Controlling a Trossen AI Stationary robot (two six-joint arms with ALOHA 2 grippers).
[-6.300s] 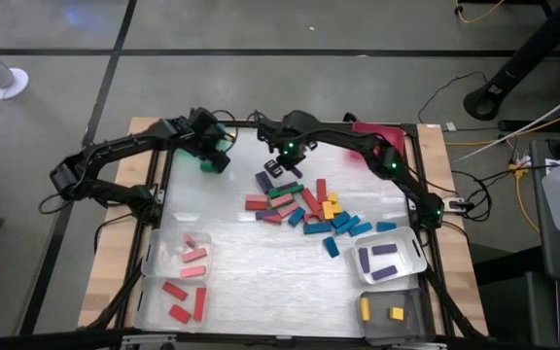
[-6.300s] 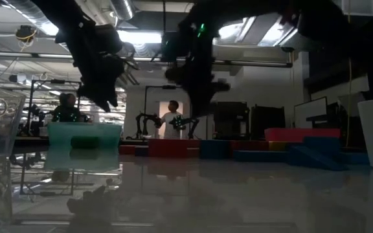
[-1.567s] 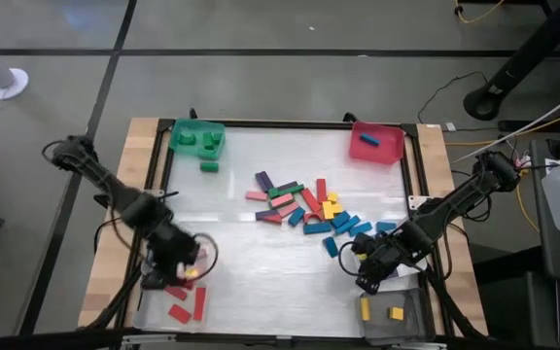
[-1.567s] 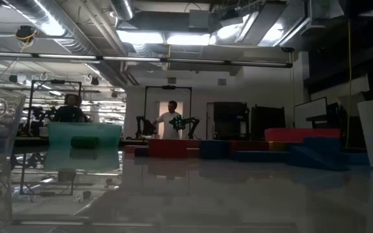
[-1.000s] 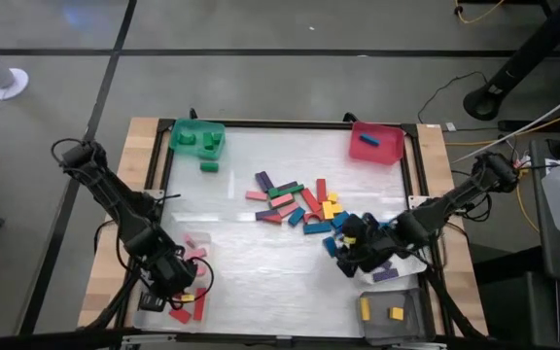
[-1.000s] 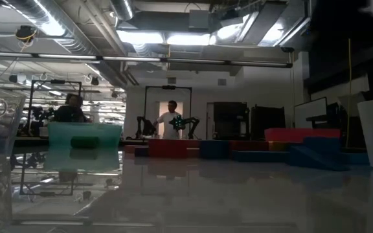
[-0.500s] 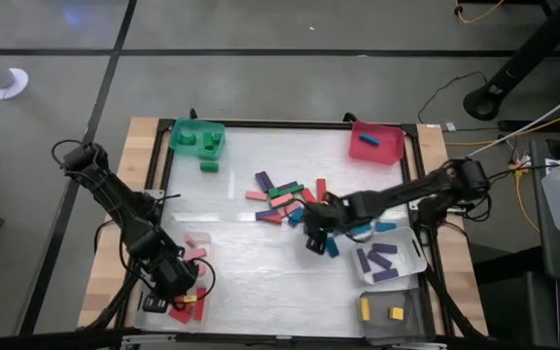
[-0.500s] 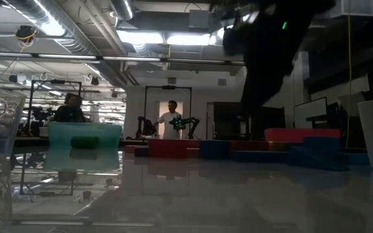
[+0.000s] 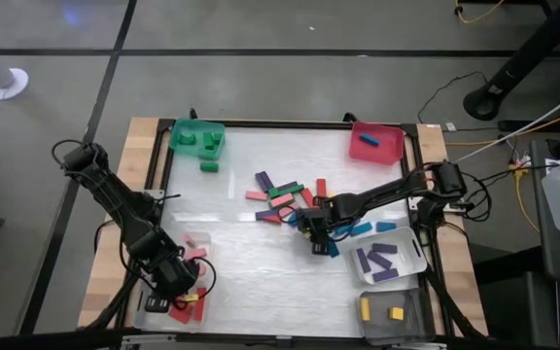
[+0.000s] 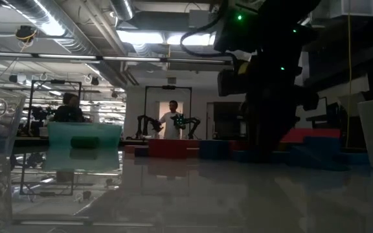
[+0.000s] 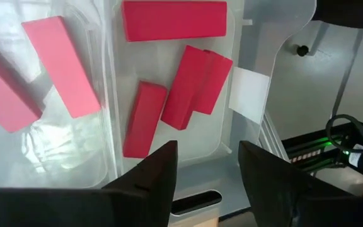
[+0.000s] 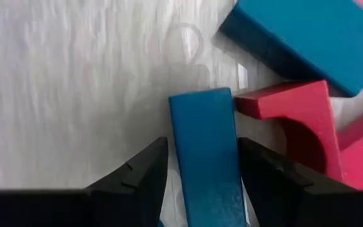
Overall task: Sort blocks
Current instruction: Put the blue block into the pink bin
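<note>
Right gripper (image 12: 199, 165): fingers apart, straddling a blue bar block (image 12: 205, 151) that lies flat on the table; whether they touch its sides cannot be told. A red block with a curved notch (image 12: 298, 120) touches that bar's far end; a larger blue block (image 12: 301, 38) sits just beyond. High view puts this gripper (image 9: 316, 236) at the near edge of the mixed block pile (image 9: 295, 199) in the table's middle.

Left gripper (image 11: 207, 165): fingers apart, empty, hovering over the clear bin (image 11: 169, 167) at the near left corner (image 9: 171, 292). Red bar blocks (image 11: 191, 88) lie loose inside it.

Green bin (image 9: 178, 131) and red bin (image 9: 393, 153) stand at the far corners; clear bin of purple blocks (image 9: 385, 261) near right.
</note>
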